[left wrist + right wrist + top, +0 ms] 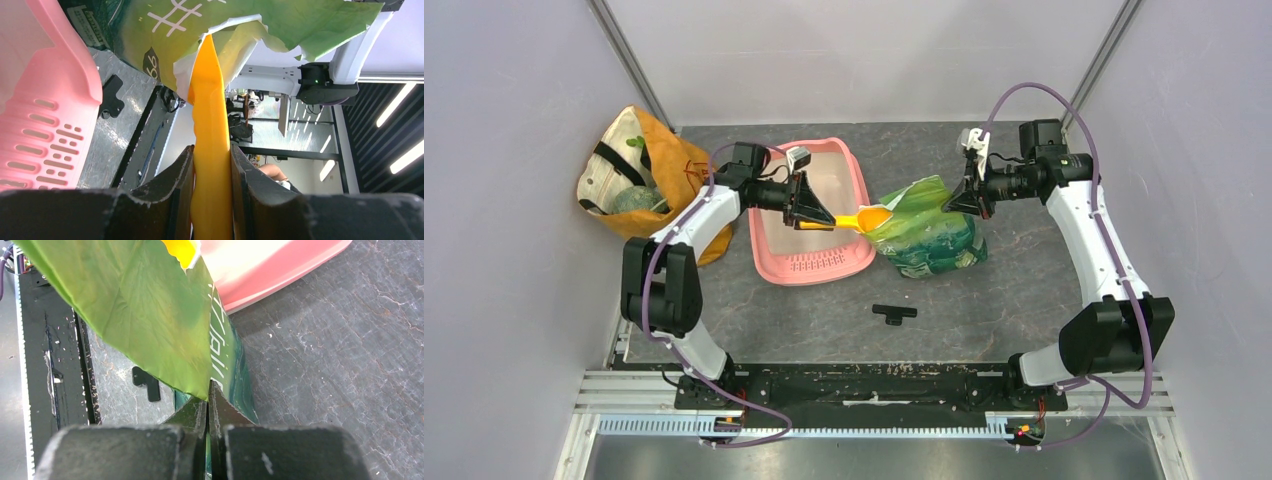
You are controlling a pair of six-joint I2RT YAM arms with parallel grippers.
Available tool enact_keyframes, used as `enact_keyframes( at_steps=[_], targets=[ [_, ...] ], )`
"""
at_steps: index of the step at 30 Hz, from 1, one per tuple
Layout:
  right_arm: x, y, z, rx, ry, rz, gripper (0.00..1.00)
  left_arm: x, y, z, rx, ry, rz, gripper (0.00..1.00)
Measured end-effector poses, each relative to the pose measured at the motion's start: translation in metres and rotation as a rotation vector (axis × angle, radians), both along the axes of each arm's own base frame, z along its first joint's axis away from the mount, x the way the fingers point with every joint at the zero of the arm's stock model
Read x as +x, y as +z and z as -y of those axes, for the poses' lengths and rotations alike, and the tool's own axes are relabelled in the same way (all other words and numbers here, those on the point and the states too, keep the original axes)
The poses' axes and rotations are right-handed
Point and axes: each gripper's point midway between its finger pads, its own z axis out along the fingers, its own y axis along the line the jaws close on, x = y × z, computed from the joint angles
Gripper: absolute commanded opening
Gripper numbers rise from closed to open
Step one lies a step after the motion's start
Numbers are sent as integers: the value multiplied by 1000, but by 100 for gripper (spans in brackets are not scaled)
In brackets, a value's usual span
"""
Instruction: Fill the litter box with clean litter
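Pink litter box (pixel 807 268) sits centre-left on table, just beside foil bag; rigid, light plastic, needs no holding. Next, left gripper (pixel 824 215) clamped on handle of orange scoop (pixel 870 218): stiff, slick, likely to twist once loaded. Scoop tip at mouth of green foil bag (pixel 929 242). Further right, right gripper (pixel 951 203) pinches bag's torn lip; thin, crinkly, slippery. No litter visible: presumably inside bag, none made out in box.

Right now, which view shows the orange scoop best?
The left wrist view: the scoop fills the frame edge-on, clamped in the left gripper, its tip at the mouth of the green bag. Top external shows it small, between litter box and bag. The right wrist shows only a yellow sliver behind the bag.
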Motion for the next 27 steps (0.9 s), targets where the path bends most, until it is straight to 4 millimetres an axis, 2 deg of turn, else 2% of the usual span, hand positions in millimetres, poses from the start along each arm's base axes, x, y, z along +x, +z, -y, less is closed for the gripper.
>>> enact_keyframes(
  at_steps=[13,21,27],
  targets=[
    [-4,-1,-8,-3,28,0,0,-2,7,-9,-34,-7,-8,2],
    [-3,-4,-11,-28,28,2,0,9,33,-6,-49,-12,67,2],
    [-3,-4,-11,-30,26,2,0,7,32,-13,-56,-2,35,2]
  ],
)
